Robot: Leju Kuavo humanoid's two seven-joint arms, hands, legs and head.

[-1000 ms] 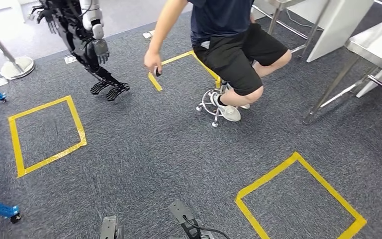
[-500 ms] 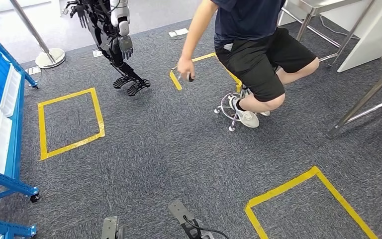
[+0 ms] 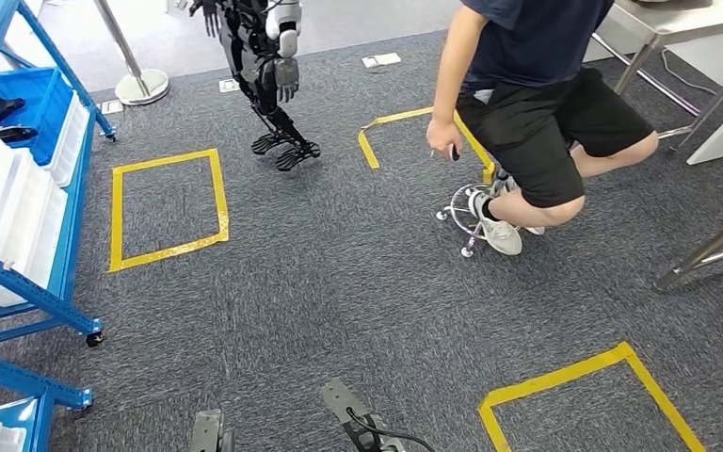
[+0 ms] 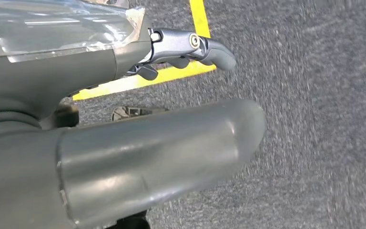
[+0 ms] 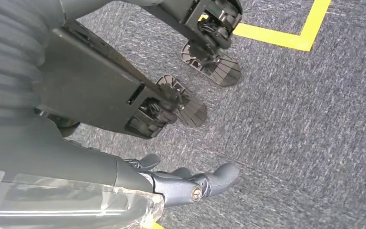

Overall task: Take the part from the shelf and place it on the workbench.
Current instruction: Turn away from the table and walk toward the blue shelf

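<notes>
Shelf (image 3: 33, 292): blue metal frame on castors, standing on grey carpet at the left of the head view. Holds white trays and blue bins (image 3: 52, 113). Dark parts (image 3: 5, 118), shape unclear, lie in the upper blue bin.

floor: grey carpet (image 3: 339, 282) | marks: yellow tape squares (image 3: 165, 202) | right: metal table legs (image 3: 711, 250)
</notes>
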